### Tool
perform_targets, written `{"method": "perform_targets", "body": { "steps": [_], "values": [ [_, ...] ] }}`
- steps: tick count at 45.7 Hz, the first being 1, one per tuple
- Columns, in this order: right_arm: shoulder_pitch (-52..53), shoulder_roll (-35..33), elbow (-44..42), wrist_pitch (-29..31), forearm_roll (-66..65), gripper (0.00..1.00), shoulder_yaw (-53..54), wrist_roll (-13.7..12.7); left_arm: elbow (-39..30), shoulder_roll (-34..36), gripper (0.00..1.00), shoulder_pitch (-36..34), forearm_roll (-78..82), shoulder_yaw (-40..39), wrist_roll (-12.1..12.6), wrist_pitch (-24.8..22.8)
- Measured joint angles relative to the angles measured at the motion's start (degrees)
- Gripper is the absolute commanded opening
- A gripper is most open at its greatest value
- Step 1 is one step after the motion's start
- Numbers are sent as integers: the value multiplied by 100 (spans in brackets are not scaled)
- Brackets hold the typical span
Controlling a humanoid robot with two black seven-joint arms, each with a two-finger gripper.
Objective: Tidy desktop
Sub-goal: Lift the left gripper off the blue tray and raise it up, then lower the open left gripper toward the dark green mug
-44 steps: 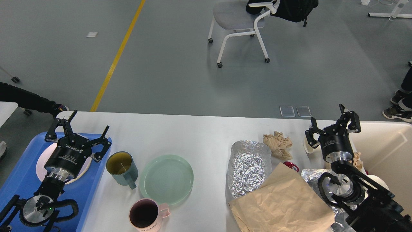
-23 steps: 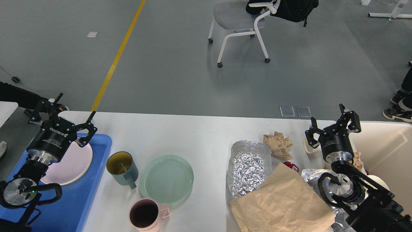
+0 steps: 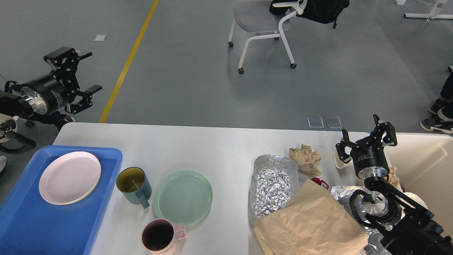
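Note:
The white desktop (image 3: 212,145) spans the view. On it stand a teal mug (image 3: 133,186), a green plate (image 3: 183,196), a pink mug (image 3: 160,235), crumpled foil (image 3: 270,182), a brown paper bag (image 3: 311,221) and a crumpled brown paper ball (image 3: 305,158). A pink plate (image 3: 69,177) lies in the blue tray (image 3: 46,223) at the left. My left gripper (image 3: 84,72) is open and empty, raised beyond the table's far left corner. My right gripper (image 3: 365,134) is open and empty above the table's right end, next to a white cup (image 3: 337,160).
A cream-white bin (image 3: 430,170) stands at the right edge with some trash by its near wall. A red item (image 3: 320,183) and more foil (image 3: 345,194) lie by the paper bag. A white chair (image 3: 269,24) stands on the grey floor beyond the table.

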Motion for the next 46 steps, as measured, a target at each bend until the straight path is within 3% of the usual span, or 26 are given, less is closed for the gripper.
{"method": "perform_targets", "body": {
  "steps": [8,14,16,25,32,37,46],
  "values": [
    [0,0,-2,0,0,100,0,-1,-8,-594,98,-2831,23,4054,-33,-630],
    [0,0,-2,0,0,100,0,-3,-68,-1744,98,-4258,19,6612,-73,-1012],
    [2,0,-1,0,0,100,0,-3,-182,-2045,98,-4559,3,7101,-79,-1056],
    [3,0,3,0,0,100,0,-3,-1422,-2681,98,-5715,-75,7665,-25,-1383],
    [3,0,4,0,0,100,0,-3,-1873,-2931,98,-6636,-167,7713,-28,-2457],
    [3,0,4,0,1,100,0,-3,-2235,-3647,98,-7383,-463,7963,-63,-3209],
    [-1,-4,-3,0,0,100,0,-3,-3424,-4829,98,-8581,-2314,8875,-90,-3372]
  ]
}}
